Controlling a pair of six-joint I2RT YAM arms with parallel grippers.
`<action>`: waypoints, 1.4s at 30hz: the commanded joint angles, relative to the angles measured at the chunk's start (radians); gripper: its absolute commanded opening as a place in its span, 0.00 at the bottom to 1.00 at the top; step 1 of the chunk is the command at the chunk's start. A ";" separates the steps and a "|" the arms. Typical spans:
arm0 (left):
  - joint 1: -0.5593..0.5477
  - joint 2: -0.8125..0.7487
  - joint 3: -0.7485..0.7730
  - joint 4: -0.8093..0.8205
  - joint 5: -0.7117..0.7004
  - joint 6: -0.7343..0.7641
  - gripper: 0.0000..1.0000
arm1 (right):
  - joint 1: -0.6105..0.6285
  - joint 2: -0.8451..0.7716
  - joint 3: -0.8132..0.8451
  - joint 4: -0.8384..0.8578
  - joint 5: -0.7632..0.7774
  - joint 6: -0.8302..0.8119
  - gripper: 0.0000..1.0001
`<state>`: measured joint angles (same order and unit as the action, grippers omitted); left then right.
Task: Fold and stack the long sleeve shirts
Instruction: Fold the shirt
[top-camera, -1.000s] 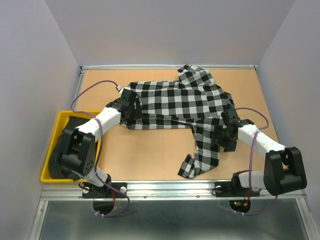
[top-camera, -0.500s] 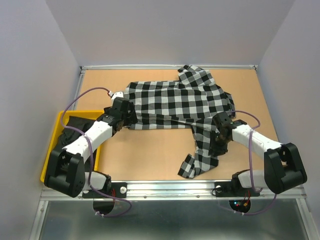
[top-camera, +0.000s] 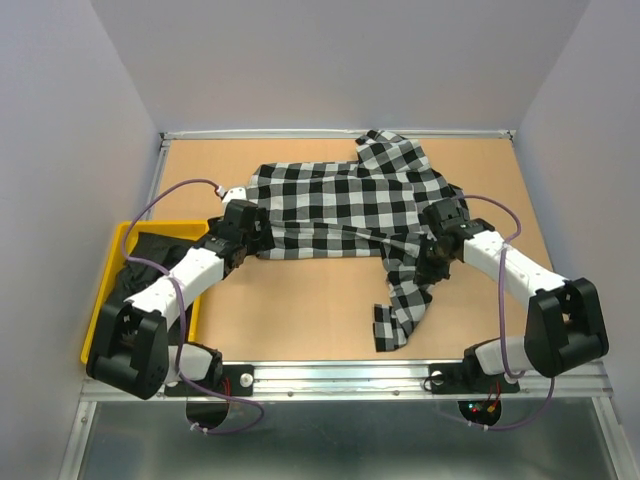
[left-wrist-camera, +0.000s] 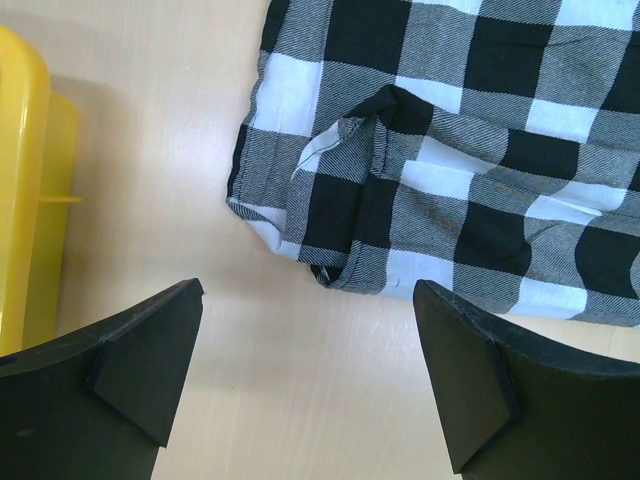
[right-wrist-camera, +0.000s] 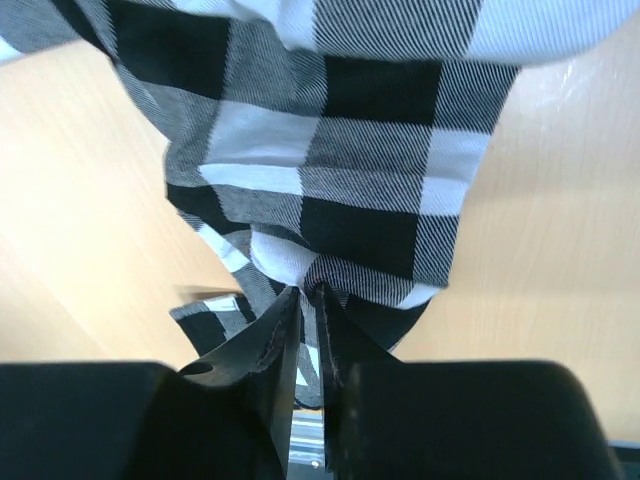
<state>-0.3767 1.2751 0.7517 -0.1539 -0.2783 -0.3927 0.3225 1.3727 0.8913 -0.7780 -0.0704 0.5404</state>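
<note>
The black-and-white check shirt (top-camera: 340, 195) lies spread across the far half of the table, and one sleeve (top-camera: 400, 300) trails toward the near edge. My right gripper (top-camera: 433, 262) is shut on that sleeve near its upper part; in the right wrist view the check cloth (right-wrist-camera: 330, 180) is pinched between the tips of the right gripper (right-wrist-camera: 308, 295). My left gripper (top-camera: 252, 236) stands open just short of the shirt's left hem corner (left-wrist-camera: 340, 240), with bare table between its fingers (left-wrist-camera: 140, 370). The plain black shirt (top-camera: 145, 255) lies bunched in the yellow bin.
A yellow bin (top-camera: 108, 300) sits at the table's left edge, its wall (left-wrist-camera: 25, 180) close to my left gripper. A metal rail (top-camera: 340, 375) runs along the near edge, and white walls enclose the table on three sides.
The right gripper has closed on the sleeve and drawn it up and back, so the cuff slid inward. The left arm has kept about the same height, its gripper shifting slightly left while staying open.
</note>
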 joint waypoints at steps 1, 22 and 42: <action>0.004 -0.048 -0.009 0.040 -0.025 0.021 0.98 | 0.006 -0.041 -0.076 -0.024 0.000 0.033 0.19; 0.004 -0.025 0.006 0.056 -0.016 0.032 0.98 | 0.007 -0.037 -0.216 0.025 -0.011 0.079 0.32; 0.004 -0.016 0.003 0.057 -0.009 0.034 0.98 | 0.004 0.261 0.539 0.013 0.245 -0.016 0.01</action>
<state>-0.3767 1.2617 0.7517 -0.1211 -0.2790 -0.3714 0.3225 1.5528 1.2568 -0.7876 0.0868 0.5724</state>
